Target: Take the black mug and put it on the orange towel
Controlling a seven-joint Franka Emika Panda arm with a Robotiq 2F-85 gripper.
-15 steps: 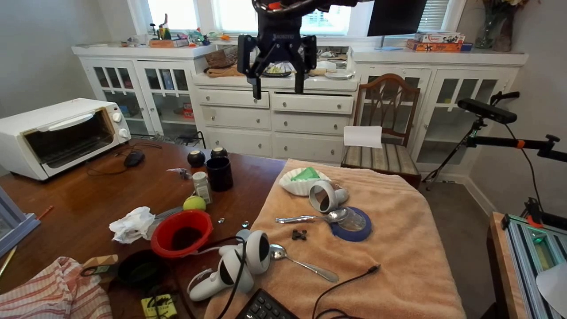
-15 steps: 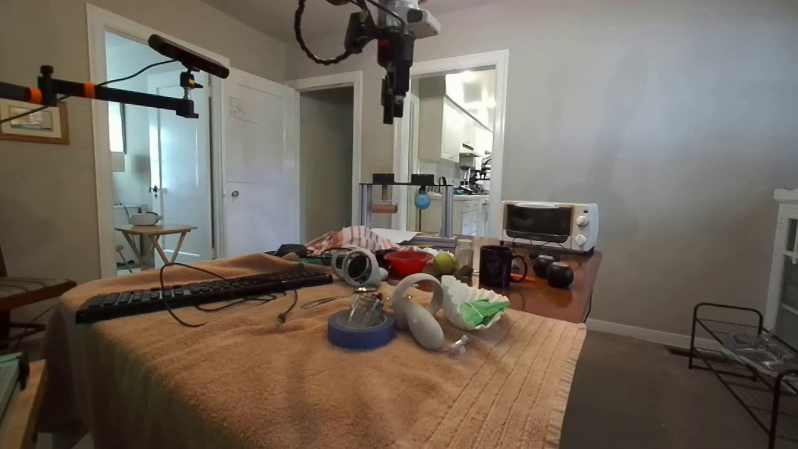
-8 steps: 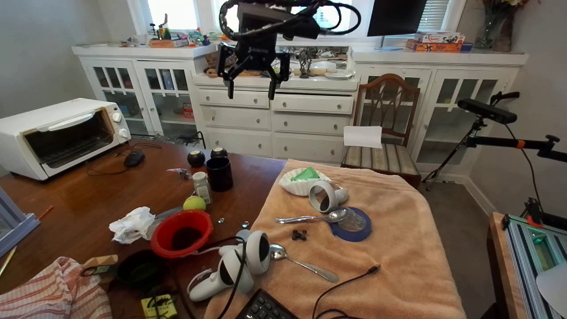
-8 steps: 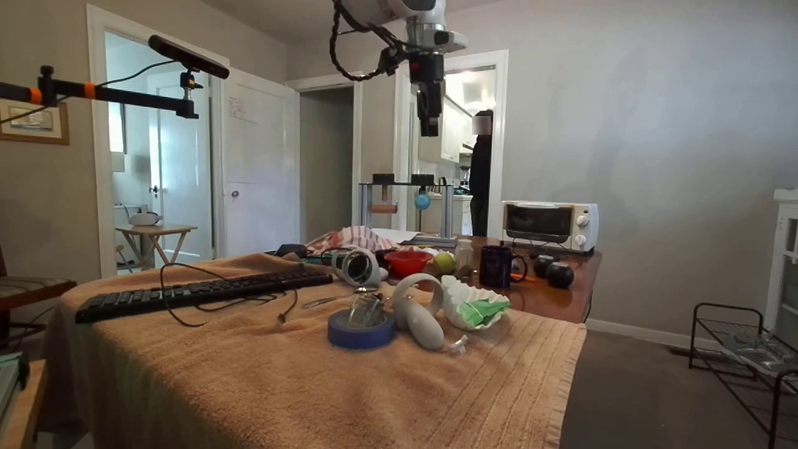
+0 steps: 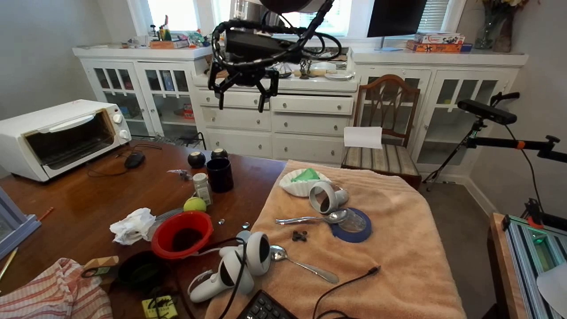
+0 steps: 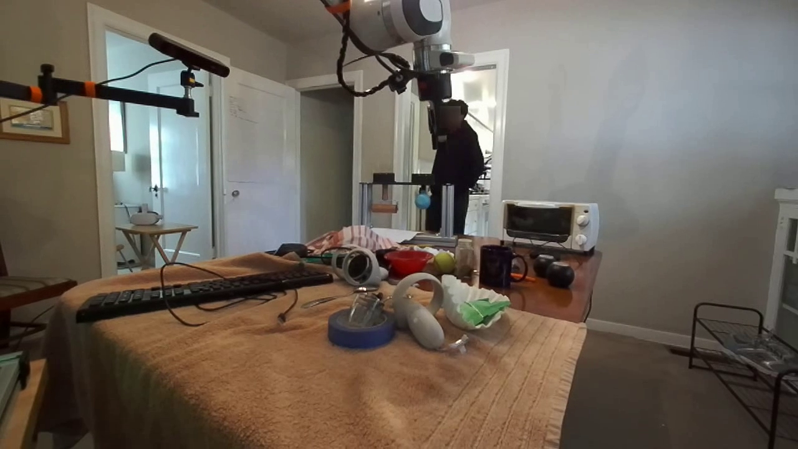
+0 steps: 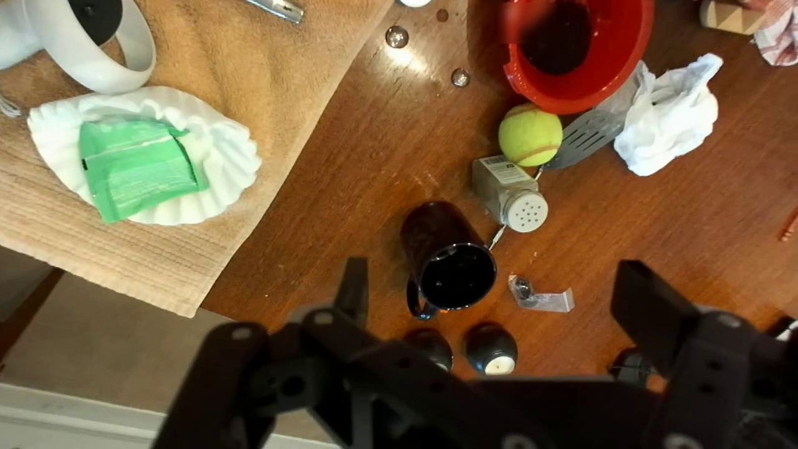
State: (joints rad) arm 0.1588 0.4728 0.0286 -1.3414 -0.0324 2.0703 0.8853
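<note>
Pincer (image 5: 241,108) parted, higher than the black mug (image 7: 436,234).
On the orange towel (image 5: 398,230) near the mug, I see a fluted white liner (image 7: 229,154) cradling a green packet (image 7: 140,171).

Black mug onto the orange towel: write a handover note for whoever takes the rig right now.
Gripper: open, holding nothing, raised well above the wooden table.
Black mug: upright on the wooden table, near the shaker, off the towel.
Orange towel: spread out, with the blue tape roll and other items on it.
Done: mug not yet grasped or moved onto the towel.
Left: lower, grip the mug, lift, set it on a bare patch of towel.
</note>
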